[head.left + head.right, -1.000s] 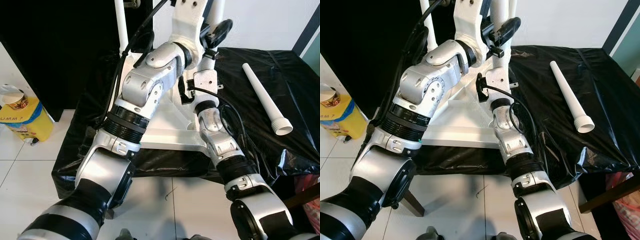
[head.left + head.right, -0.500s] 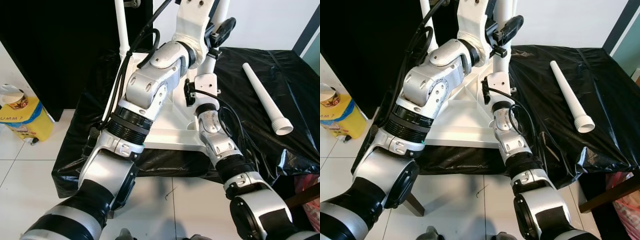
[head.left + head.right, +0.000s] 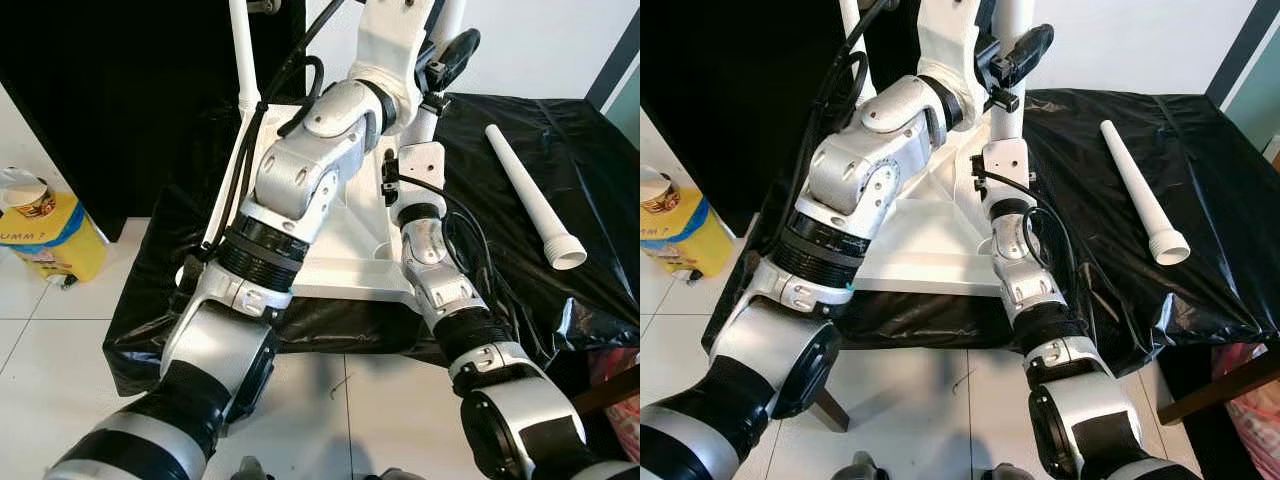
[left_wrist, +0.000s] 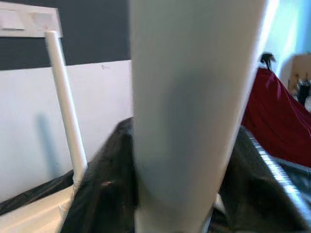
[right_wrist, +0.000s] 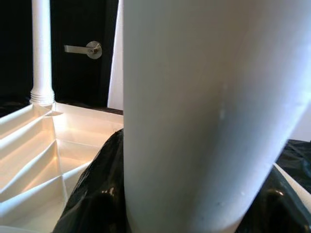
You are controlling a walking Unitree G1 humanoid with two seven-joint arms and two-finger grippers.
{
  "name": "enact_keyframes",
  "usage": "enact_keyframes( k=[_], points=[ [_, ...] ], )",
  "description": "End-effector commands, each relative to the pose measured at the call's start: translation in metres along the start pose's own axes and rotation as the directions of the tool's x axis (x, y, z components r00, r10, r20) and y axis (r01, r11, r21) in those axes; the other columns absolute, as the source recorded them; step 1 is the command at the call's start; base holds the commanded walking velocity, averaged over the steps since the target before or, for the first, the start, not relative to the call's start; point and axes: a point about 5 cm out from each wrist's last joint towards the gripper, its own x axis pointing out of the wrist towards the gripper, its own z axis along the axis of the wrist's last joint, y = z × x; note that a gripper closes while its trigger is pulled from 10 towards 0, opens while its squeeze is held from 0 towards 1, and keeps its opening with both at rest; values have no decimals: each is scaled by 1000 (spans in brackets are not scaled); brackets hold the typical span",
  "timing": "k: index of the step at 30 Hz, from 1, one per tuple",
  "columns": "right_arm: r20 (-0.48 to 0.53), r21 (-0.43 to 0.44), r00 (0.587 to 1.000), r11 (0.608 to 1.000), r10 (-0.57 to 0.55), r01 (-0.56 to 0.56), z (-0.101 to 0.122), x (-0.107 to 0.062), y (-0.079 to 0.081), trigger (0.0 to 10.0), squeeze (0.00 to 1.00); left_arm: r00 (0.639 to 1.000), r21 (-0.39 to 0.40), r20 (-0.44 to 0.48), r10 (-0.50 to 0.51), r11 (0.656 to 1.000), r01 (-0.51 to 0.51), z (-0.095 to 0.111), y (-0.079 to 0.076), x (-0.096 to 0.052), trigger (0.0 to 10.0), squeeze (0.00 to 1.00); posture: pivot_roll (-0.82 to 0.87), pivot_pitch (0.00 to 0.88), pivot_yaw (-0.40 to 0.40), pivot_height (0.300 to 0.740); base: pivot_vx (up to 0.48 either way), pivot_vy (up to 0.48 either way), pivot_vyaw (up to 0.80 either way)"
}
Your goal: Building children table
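Both arms reach up to an upright leg (image 3: 1012,60) on the upturned white tabletop (image 3: 910,245), finger positions untellable, while another leg (image 3: 244,55) stands fitted and a spare leg (image 3: 1140,190) lies on the black sheet (image 3: 1200,140).

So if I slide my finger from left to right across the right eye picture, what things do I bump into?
yellow container → left arm → white tabletop → right arm → loose white table leg
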Motion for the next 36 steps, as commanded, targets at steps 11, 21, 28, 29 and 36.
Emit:
enact_keyframes(
  k=[11,21,28,29,36],
  points=[
    [-157,159,987,986,-19,45,-19,-8,-8,10000,0,999,7,50,-1,1000,1,4,2,-6,10000,0,-8,0,-23,740,0,0,0],
    [-204,233,978,967,-53,101,-19,-8,-23,10000,0,977,-72,173,124,991,-113,6,21,-29,10000,0,-14,27,-23,740,0,0,0],
    [-190,211,981,975,-30,70,-18,-14,-32,10000,0,975,-131,166,146,983,-124,-11,18,-50,10000,0,-22,54,-31,740,0,0,0],
    [-179,197,984,978,-24,60,-16,-16,-33,10000,0,971,-106,170,168,983,-151,-15,20,-54,10000,0,-21,59,-33,740,0,0,0],
    [-137,131,990,991,-13,31,-11,-29,-40,10000,0,964,-94,87,251,965,-243,-52,29,-77,10000,0,-27,78,-33,740,0,0,0]
  ],
)
